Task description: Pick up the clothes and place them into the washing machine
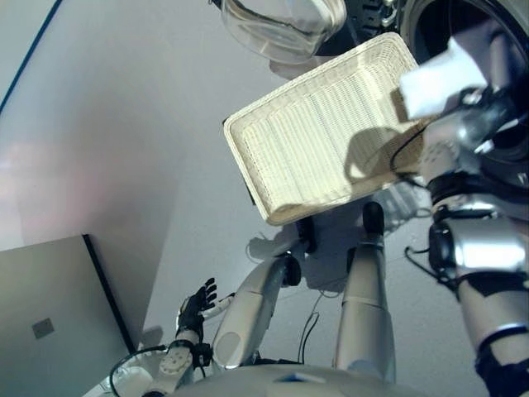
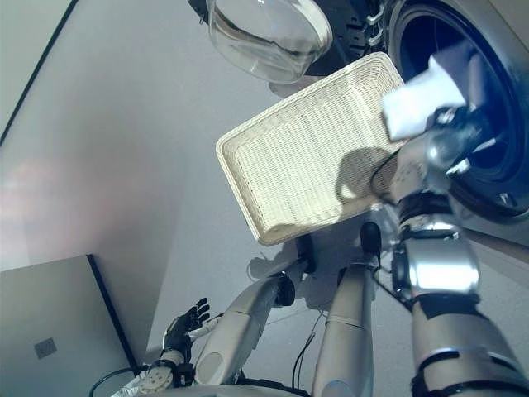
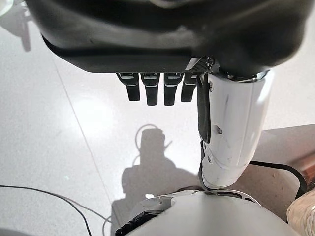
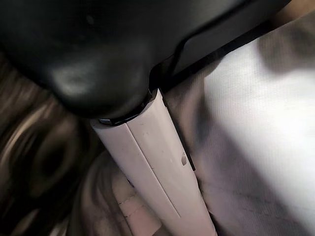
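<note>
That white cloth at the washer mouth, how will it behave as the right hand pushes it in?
The white cloth is probably floppy: in the right wrist view it folds and creases beside the right hand. It looks thin, so likely light. It may drag or catch on the rim of the washing machine rather than slide in.

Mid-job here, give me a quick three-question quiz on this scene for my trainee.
1. True or false: the wicker basket has clothes lying in it.
2. The washing machine door is: A) swung open, B) shut, C) out of view.
3. Fill in: the white cloth is up at the drum opening, at the ____ robot hand.

Key: 1 false, the basket is empty. 2 A. 3 right; the right robot hand has its thumb against the cloth.
</note>
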Tool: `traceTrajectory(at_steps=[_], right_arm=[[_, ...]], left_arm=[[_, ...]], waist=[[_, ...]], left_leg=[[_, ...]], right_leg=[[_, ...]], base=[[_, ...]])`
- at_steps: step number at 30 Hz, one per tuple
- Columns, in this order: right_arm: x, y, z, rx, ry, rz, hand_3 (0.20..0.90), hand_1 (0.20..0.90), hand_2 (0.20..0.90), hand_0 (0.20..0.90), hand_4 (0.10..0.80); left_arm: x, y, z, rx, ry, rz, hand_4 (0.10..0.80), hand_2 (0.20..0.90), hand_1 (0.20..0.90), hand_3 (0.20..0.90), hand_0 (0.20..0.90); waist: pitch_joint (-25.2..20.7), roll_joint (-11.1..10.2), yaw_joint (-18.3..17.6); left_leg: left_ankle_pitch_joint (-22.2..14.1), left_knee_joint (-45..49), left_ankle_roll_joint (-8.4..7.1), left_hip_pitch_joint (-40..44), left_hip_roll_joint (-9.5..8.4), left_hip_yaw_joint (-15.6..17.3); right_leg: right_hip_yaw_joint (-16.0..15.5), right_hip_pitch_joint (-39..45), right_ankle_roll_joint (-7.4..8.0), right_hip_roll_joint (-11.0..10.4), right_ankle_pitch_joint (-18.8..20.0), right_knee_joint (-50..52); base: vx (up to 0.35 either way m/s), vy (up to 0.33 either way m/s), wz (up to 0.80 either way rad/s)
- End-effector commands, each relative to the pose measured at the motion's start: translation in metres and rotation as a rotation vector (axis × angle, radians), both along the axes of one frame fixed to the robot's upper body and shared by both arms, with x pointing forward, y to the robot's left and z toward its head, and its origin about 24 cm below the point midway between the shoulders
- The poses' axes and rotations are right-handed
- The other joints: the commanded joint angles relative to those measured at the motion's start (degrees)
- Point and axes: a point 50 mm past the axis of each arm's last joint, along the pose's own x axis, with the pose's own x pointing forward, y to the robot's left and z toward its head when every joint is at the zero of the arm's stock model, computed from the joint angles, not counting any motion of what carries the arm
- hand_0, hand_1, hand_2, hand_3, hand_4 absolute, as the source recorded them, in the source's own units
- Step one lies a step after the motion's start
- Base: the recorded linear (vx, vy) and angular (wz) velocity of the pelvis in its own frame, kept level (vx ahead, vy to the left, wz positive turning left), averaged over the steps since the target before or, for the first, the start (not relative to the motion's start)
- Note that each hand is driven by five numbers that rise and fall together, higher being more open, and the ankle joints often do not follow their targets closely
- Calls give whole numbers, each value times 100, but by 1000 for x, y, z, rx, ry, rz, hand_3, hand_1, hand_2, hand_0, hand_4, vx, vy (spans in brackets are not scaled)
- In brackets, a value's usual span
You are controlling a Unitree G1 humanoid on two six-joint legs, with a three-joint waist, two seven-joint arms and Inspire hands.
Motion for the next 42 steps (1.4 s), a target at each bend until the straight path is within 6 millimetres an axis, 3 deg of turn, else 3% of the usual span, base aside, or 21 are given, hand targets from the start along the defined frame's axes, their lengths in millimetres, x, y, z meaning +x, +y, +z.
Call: traceTrajectory(at_steps=[1,8,16,28,35,42], right_arm=[[-21,21,93,-279,-290,22,200,200,200,200,300],[-23,41,88,-269,-398,120,200,200,200,200,300],[-27,33,93,-258,-395,61,200,200,200,200,300],[-29,13,100,-267,-287,-64,200,200,200,200,300],[-26,8,92,-237,-249,-77,200,200,200,200,300],[-16,12,71,-188,-203,-72,200,200,200,200,300]], left_arm=[[-31,19,-10,54,104,43,800,900,900,900,900],[-32,24,-11,57,117,82,800,900,900,900,900],[-36,25,-12,69,131,71,800,900,900,900,900],[-40,22,-12,65,128,42,800,900,900,900,900],[-30,12,-8,43,87,16,800,900,900,900,900],[-19,-1,-4,10,47,2,800,900,900,900,900]], waist=[[-648,-138,164],[-670,-292,136],[-719,-391,155],[-604,-160,261],[-326,-100,234],[91,-237,97]], left_leg=[[125,213,-602,-475,293,-238],[159,195,-636,-385,320,-339],[166,116,-635,-306,312,-375],[218,87,-667,-321,275,-410],[242,280,-695,-574,270,-433],[-302,1371,-682,-1260,330,-500]], right_leg=[[-616,335,-538,337,114,-370],[-734,486,-564,359,49,-377],[-772,550,-564,353,48,-414],[-780,508,-575,304,-25,-356],[-820,297,-624,294,-115,-131],[-763,-391,-731,355,-581,868]], base=[[-5,-38,1],[10,-34,7],[5,-2,2],[0,0,0],[-24,-41,4],[-4,-64,11]])
